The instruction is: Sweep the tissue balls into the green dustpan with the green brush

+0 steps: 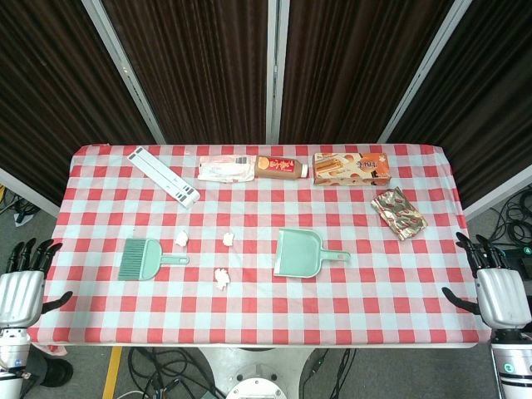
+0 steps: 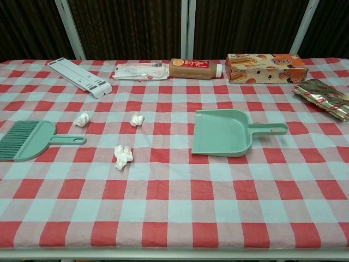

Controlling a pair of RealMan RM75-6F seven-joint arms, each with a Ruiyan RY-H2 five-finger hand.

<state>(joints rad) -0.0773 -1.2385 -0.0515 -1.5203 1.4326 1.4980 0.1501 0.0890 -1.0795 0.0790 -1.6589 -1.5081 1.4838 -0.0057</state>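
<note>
Plainly unlabelled green brush point(image 2: 26, 140), dustpan point(image 2: 222, 132)

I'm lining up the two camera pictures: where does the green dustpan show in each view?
Head view: the green dustpan lies right of centre, its handle pointing right.
Chest view: the green dustpan sits right of centre, mid-height, handle again to the right.
Shared landmark: the brown bottle lies on its side along the far edge in both, beyond the dustpan and slightly left of it.
</note>
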